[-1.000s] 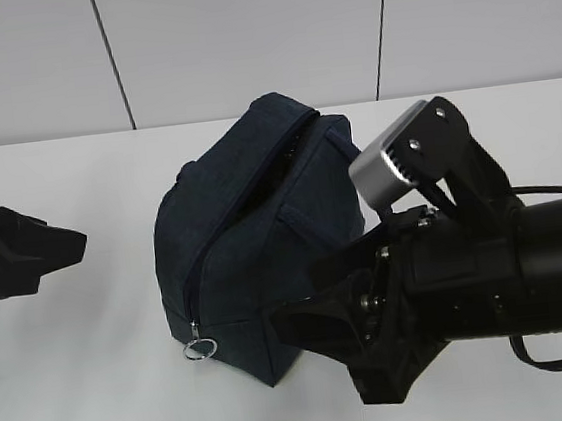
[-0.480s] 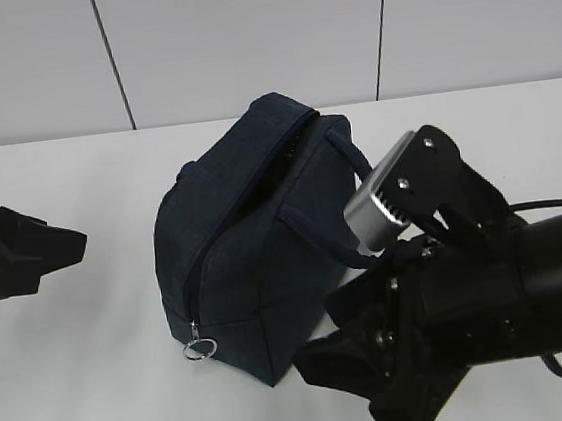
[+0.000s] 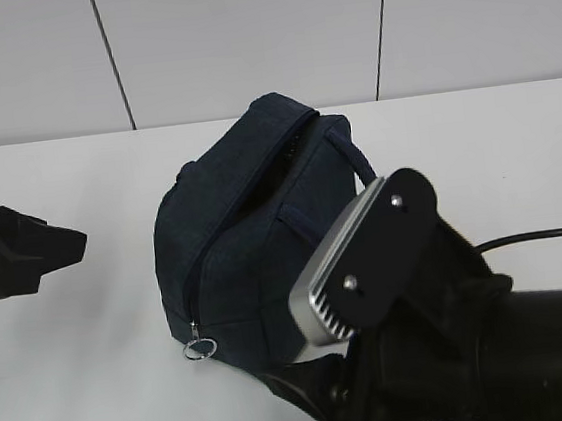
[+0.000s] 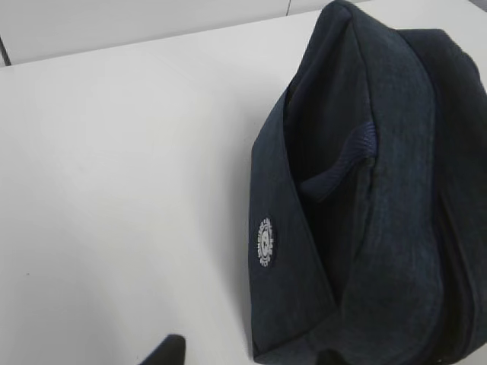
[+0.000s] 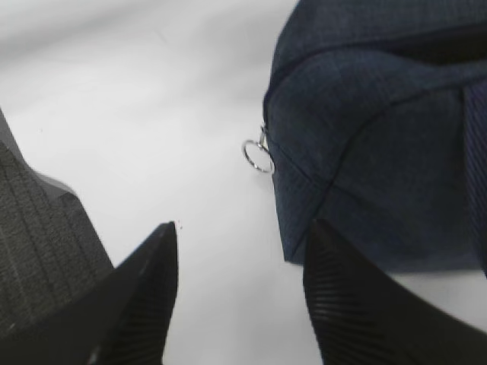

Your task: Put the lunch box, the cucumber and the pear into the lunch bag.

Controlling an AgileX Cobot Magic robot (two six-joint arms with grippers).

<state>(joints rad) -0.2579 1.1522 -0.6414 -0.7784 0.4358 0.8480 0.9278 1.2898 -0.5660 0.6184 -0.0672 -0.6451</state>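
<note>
Right now your lunch bag (image 3: 249, 239) stands near the middle of the white bench (image 3: 89, 392), a boxy dark navy fabric bag that leans a little toward the far edge. Its top zipper (image 3: 281, 165) gapes in a dark slit along the upper ridge, and you cannot see what lies inside; the opening shows only shadow. A silver ring pull (image 3: 200, 349) hangs at the bag's lower near corner, just above the bench surface. 1 padded handle loop (image 3: 343, 179) arches over the right side, and the left wrist view shows you a second strap (image 4: 346, 160) and a small round white badge (image 4: 264, 243) on the side panel.

Your right gripper (image 5: 240, 304) hovers low over the bench just beside the bag's near corner, its 2 ribbed black fingers (image 5: 342, 304) spread wide with nothing between them and the ring pull ahead of the gap. In the exterior view its wrist camera housing (image 3: 361, 257) covers the bag's lower right part.

Your left gripper (image 3: 34, 251) waits well apart at the left edge; it is partly open.
</note>
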